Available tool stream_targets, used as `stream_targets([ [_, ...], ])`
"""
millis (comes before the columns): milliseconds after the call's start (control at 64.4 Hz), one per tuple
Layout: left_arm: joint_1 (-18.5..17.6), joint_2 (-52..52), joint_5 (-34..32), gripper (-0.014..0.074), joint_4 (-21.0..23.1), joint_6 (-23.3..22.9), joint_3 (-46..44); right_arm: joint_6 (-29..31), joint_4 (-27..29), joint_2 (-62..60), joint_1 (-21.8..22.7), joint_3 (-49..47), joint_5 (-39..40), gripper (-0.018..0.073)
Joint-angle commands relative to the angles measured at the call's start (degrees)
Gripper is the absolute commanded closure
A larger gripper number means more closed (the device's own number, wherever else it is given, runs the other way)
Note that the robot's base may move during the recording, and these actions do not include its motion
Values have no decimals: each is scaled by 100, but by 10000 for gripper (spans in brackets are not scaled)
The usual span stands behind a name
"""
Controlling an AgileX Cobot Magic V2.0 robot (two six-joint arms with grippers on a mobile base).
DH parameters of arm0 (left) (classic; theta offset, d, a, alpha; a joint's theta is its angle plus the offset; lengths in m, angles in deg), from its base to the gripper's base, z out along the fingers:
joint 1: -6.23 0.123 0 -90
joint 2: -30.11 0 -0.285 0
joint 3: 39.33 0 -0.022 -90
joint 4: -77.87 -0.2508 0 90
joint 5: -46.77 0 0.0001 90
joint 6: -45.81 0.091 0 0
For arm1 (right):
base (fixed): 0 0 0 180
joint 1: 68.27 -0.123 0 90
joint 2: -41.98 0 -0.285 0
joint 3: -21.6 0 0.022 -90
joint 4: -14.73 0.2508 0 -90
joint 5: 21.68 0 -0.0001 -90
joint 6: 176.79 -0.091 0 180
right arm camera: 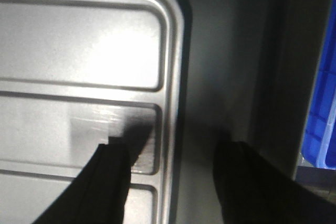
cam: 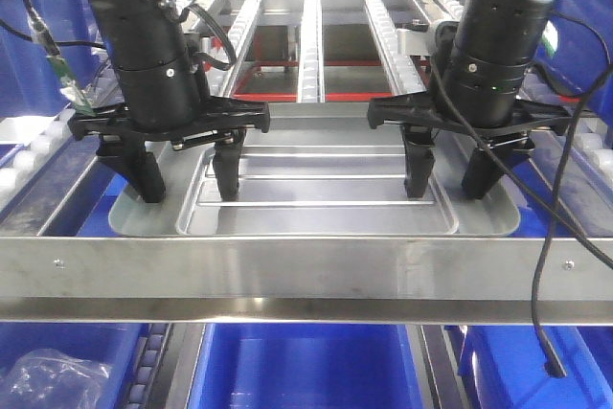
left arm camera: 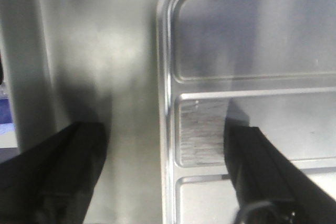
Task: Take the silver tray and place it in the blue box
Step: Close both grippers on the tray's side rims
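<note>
The silver tray (cam: 316,222) lies flat on the rack (cam: 306,270). The left gripper (cam: 187,184) and right gripper (cam: 448,179), both spread wide, straddle its end rims. Only the front view shows the blue box (cam: 297,371) below.

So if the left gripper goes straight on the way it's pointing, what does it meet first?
Probably the silver tray: the open left gripper points down astride its rim, inner finger over the recessed panel, outer finger just outside it. Depth is unclear.

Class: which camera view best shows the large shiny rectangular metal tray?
The front-facing view: nearly the whole shiny rectangular silver tray shows. The left wrist view shows only a left rounded corner and rim; the right wrist view, a right corner.
</note>
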Motion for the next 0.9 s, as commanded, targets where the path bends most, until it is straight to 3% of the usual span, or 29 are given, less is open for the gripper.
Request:
stream_targets([
  [0, 2, -256, -137, 207, 25, -21, -156, -22, 13, -297, 30, -169, 197, 94],
  [171, 2, -256, -137, 207, 25, -21, -156, -22, 13, -297, 30, -169, 197, 126],
  [357, 2, -256, -137, 232, 25, -21, -156, -22, 13, -297, 30, -169, 192, 351],
  [575, 2, -256, -137, 416, 25, -21, -156, -22, 13, -297, 30, -169, 192, 489],
  [777, 2, -256, -137, 612, 25, -21, -156, -22, 13, -297, 30, -169, 192, 502],
  [885, 2, -256, -137, 611, 25, -21, -156, -22, 13, -297, 30, -169, 232, 502],
])
